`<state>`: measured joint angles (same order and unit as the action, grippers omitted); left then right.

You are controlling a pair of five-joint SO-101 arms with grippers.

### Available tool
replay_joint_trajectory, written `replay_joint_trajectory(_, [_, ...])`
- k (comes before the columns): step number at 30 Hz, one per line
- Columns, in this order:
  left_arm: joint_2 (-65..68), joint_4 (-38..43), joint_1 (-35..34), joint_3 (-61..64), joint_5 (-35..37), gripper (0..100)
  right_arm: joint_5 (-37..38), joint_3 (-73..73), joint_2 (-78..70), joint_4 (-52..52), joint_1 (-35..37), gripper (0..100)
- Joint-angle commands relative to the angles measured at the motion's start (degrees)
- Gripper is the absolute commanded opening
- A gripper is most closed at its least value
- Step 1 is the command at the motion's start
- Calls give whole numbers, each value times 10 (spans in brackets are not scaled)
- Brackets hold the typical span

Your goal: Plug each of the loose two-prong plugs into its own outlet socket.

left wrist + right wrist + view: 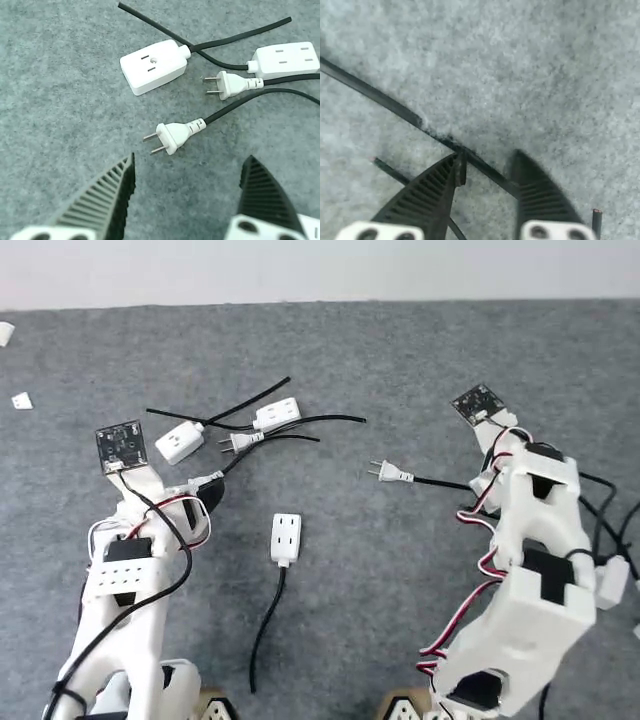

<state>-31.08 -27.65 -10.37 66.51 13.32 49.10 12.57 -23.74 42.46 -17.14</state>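
Left end effector (pixel 190 157) spread wide, plug (pixel 172 137) nearby

Seen from above, the right pincer (pixel 486 161) lies hidden beneath its arm (pixel 530 540).

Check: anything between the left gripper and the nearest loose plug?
Nothing visible. The left gripper hangs open just short of the plug, with bare carpet between. Carpet is also bare from its prongs to the single outlet socket; the second plug lies aside.
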Motion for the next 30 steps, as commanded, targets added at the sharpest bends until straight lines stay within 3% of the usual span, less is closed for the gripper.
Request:
replay_joint_trajectory(1, [0, 18, 4, -4, -5, 317, 5, -18, -22, 1, -10, 24])
replay_joint_trajectory(8, [0, 18, 4, -4, -5, 317, -6, -26, -20, 19, -15, 9])
replay_joint_trajectory(24, [0, 19, 3, -4, -5, 317, -95, -67, 187, 247, -3, 9])
replay_joint_trajectory(30, [0, 17, 2, -2, -5, 317, -66, -55, 223, 255, -38, 9])
